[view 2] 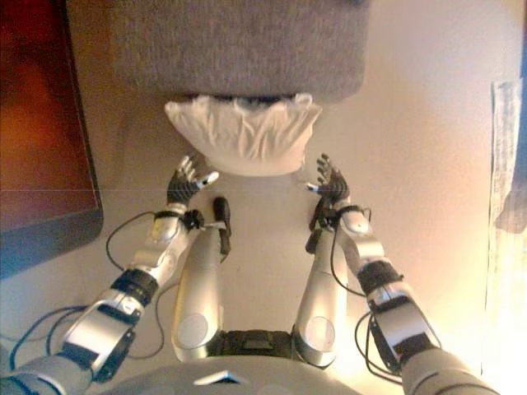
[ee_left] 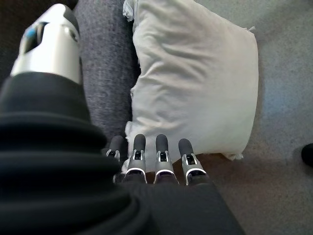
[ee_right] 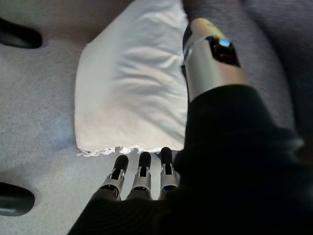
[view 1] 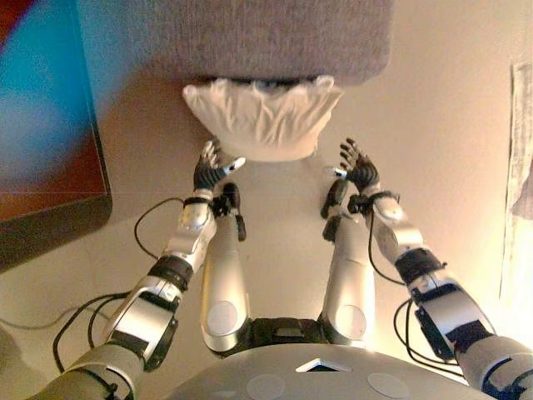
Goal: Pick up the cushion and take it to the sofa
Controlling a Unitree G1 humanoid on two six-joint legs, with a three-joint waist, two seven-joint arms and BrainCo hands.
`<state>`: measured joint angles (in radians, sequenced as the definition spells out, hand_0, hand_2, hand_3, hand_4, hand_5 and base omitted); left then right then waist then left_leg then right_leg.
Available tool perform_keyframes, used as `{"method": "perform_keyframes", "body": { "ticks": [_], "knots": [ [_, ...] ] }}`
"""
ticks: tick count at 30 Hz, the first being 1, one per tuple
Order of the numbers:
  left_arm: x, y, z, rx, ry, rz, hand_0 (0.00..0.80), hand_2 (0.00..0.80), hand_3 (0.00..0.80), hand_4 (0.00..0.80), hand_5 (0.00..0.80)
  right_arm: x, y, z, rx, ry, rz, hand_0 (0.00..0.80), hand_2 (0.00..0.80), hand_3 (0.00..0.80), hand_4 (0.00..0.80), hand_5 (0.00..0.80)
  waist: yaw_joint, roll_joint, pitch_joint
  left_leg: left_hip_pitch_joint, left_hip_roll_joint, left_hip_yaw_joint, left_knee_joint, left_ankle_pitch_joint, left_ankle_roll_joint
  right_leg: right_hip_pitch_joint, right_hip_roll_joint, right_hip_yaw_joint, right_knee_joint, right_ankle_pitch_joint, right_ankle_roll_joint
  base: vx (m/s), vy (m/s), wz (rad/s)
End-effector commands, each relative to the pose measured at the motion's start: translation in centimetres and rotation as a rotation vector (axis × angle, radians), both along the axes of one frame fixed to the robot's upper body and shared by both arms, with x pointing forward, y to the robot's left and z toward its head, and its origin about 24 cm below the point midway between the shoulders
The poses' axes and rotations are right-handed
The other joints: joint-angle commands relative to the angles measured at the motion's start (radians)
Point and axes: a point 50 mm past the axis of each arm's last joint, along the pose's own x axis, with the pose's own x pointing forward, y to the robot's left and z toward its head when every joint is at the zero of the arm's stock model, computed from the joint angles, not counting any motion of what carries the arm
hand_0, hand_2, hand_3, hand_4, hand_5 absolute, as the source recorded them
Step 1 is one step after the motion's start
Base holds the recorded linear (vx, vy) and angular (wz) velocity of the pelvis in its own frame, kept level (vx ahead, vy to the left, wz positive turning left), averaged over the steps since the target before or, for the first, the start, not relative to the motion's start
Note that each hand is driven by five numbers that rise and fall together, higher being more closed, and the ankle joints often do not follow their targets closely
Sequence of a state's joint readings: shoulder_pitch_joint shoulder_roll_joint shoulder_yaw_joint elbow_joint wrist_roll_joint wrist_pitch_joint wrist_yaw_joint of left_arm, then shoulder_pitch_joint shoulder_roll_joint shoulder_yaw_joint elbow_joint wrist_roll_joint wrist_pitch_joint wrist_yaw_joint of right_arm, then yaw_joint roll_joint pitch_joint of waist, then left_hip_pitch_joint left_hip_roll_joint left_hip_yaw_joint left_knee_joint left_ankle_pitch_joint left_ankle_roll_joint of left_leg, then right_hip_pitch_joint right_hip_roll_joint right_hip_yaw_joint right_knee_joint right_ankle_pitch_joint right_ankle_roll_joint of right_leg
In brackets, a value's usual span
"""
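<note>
A white crumpled cushion (view 1: 263,118) lies on the floor, leaning against the front of the grey sofa (view 1: 266,37). My left hand (view 1: 210,169) hovers just short of the cushion's near left corner, fingers straight and open, holding nothing. My right hand (view 1: 356,165) is at the cushion's near right side, a small gap away, also open. In the left wrist view the cushion (ee_left: 195,83) lies past the fingers (ee_left: 161,156), next to the sofa's fabric. The right wrist view shows the cushion (ee_right: 132,83) beyond my straight fingers (ee_right: 142,171).
A dark wooden table (view 1: 50,150) with a black edge stands at the left, close to my left arm. Pale floor (view 1: 450,133) spreads to the right of the sofa. A light curtain or cloth (view 1: 520,142) hangs at the far right edge.
</note>
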<state>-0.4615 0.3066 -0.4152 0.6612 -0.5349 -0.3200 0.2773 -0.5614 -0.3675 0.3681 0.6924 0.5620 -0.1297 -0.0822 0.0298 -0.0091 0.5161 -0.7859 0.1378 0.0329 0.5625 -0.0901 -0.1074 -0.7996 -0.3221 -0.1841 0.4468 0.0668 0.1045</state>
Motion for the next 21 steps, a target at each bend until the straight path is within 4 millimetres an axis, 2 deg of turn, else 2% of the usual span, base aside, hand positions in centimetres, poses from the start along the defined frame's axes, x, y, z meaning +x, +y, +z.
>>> {"method": "perform_keyframes", "body": {
  "ticks": [1,2,3,12,15,21],
  "knots": [
    [0.0,-0.7,1.4,-0.028,-0.089,0.023,0.000,0.000,0.000,0.000,0.000,1.4,-0.5,3.3,-0.011,-0.087,-0.013,0.000,0.000,0.000,0.000,0.000,0.008,0.020,0.004,-0.064,-0.031,0.005,-0.033,0.023,0.032,-0.068,-0.046,0.051,-0.013,0.074,0.097,-0.072,-0.008,0.12],
    [0.2,-0.9,1.8,-0.039,-0.100,0.024,0.000,0.000,0.000,0.000,0.000,1.8,-0.7,3.9,-0.013,-0.091,-0.019,0.000,0.000,0.000,0.000,0.000,0.011,0.025,0.004,-0.090,-0.032,0.002,-0.024,0.024,0.031,-0.094,-0.046,0.051,0.001,0.070,0.094,0.013,-0.004,0.08],
    [0.0,-1.0,1.7,-0.047,-0.097,0.021,0.000,0.000,0.000,0.000,0.000,2.0,-0.9,3.9,-0.016,-0.082,-0.029,0.000,0.000,0.000,0.000,0.000,0.021,0.032,0.004,-0.085,-0.021,-0.003,-0.010,-0.004,0.025,-0.095,-0.042,0.055,0.027,0.038,0.102,0.000,0.000,0.00],
    [-0.1,-2.6,3.2,-0.078,-0.157,-0.088,0.000,0.000,0.000,0.000,0.000,4.2,-3.8,7.1,-0.069,-0.087,-0.158,0.000,0.000,0.000,0.000,0.000,0.046,0.078,0.004,-0.248,-0.013,-0.026,0.078,-0.011,0.023,-0.264,-0.047,0.083,0.136,0.009,0.090,-0.024,0.025,0.00],
    [-0.1,-2.6,3.4,-0.094,-0.157,-0.066,0.000,0.000,0.000,0.000,0.000,4.8,-4.7,8.4,-0.074,-0.105,-0.204,0.000,0.000,0.000,0.000,0.000,0.054,0.087,0.004,-0.287,-0.011,-0.027,0.104,-0.014,0.024,-0.299,-0.053,0.088,0.165,0.005,0.089,-0.029,0.017,0.03],
    [0.3,-1.8,3.8,-0.070,-0.174,0.053,0.000,0.000,0.000,0.000,0.000,5.6,-5.5,10.3,0.020,-0.117,-0.345,0.000,0.000,0.000,0.000,0.000,0.066,0.100,0.004,-0.346,-0.015,-0.033,0.132,-0.014,0.028,-0.352,-0.044,0.096,0.193,0.005,0.089,-0.022,-0.005,0.04]
  ]
}}
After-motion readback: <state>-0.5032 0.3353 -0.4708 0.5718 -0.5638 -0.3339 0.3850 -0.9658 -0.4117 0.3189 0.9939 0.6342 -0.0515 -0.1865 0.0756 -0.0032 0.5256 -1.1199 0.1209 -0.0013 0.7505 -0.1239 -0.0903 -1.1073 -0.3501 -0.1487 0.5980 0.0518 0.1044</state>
